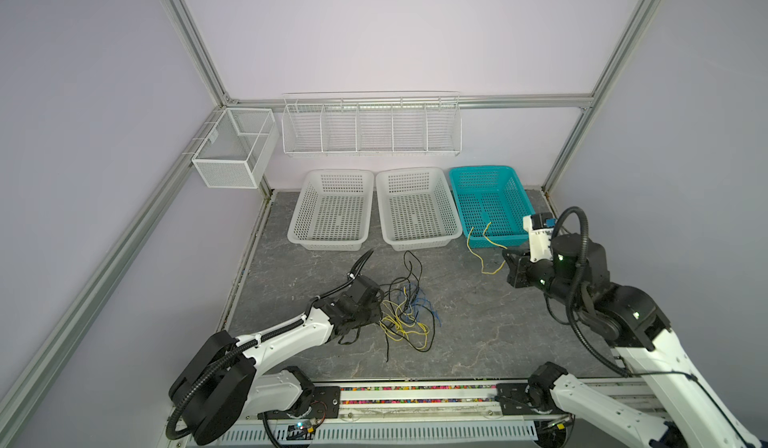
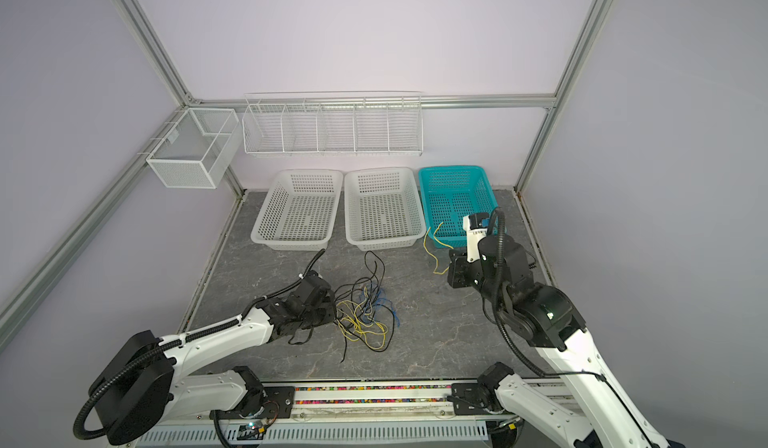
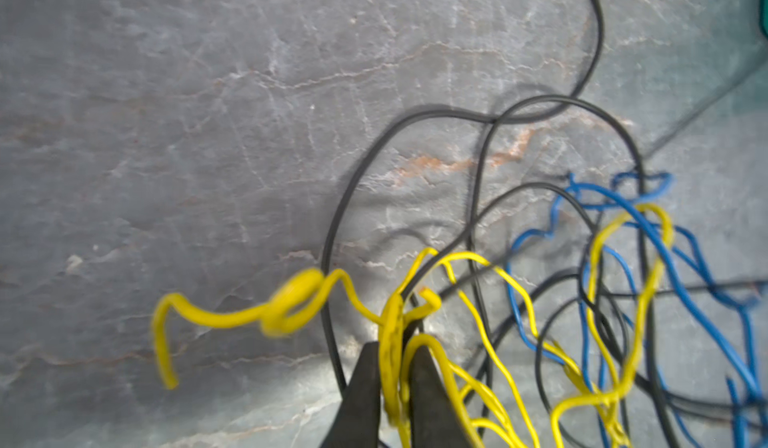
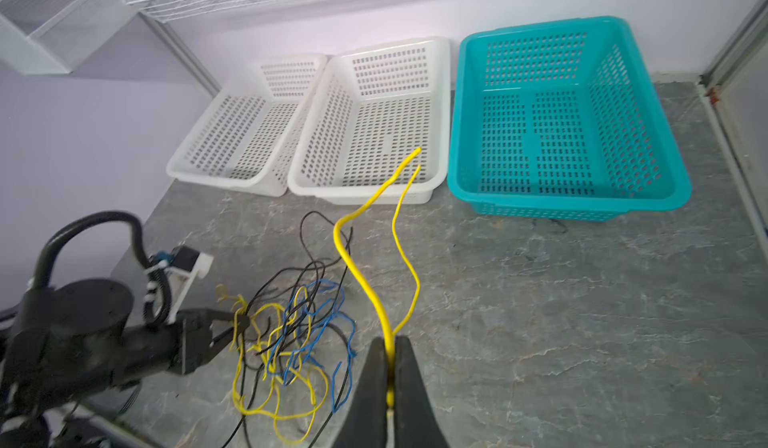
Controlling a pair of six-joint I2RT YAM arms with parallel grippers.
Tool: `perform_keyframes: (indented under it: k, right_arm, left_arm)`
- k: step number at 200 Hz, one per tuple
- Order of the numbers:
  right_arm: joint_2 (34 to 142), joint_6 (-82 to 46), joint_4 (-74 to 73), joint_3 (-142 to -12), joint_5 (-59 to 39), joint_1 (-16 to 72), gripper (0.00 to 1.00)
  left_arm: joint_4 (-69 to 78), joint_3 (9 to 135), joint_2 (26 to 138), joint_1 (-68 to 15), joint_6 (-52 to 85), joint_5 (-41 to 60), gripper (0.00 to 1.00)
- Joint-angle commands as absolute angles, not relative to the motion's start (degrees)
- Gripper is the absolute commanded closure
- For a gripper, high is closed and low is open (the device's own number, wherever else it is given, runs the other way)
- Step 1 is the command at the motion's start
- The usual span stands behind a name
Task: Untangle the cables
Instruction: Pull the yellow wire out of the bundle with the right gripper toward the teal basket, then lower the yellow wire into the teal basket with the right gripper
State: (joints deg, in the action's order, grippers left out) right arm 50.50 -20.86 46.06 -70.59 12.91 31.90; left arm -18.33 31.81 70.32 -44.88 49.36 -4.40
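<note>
Pinching a yellow cable point(image 4: 365, 275), the right gripper point(image 4: 390, 367) is closed; left gripper point(image 3: 392, 367) straddles tangled cables point(image 1: 405, 313), grip unclear.

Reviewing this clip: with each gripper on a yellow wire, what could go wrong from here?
1. The left gripper is in the tangled pile; lifting its yellow strand could drag black and blue wires along.
2. The right gripper pinches a freed yellow wire whose loose ends could snag a basket rim.

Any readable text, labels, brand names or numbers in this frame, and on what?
None can be read.
Small dark marks on the white camera mount of the right arm: too small to read.
Pale tag on the mesh wall bin: blurred.
Baskets, cables and tabletop: no print visible.
</note>
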Motion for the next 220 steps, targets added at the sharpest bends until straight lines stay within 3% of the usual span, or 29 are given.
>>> perform_keyframes:
  k: [1, 38, 64, 98, 178, 220]
  right_arm:
    - [55.8, -18.1, 39.3, -74.6, 12.2, 27.1, 0.94]
    - [67.9, -23.5, 39.4, -81.9, 5.0, 16.5, 0.94]
    - [74.6, -27.9, 36.0, -83.9, -1.2, 8.8, 0.94]
    - [85.0, -29.6, 34.0, -89.5, -5.2, 4.9, 0.94]
    - [106.5, -24.6, 32.7, -100.3, -4.0, 4.4, 0.93]
    - [113.8, -21.9, 35.1, -102.3, -3.2, 4.8, 0.8]
  left_arm:
    - [-17.7, 33.8, 68.0, -44.7, 48.0, -3.9, 0.72]
    - [-18.1, 35.4, 66.2, -44.7, 45.3, -4.5, 0.39]
    - [-19.9, 39.2, 66.8, -44.7, 41.9, -4.4, 0.25]
    - [-23.5, 44.9, 69.1, -44.7, 39.5, -3.2, 0.18]
    - [-36.2, 57.7, 68.9, -44.7, 32.9, -3.1, 0.01]
    - [-40.7, 57.7, 63.7, -44.1, 30.1, -10.4, 0.01]
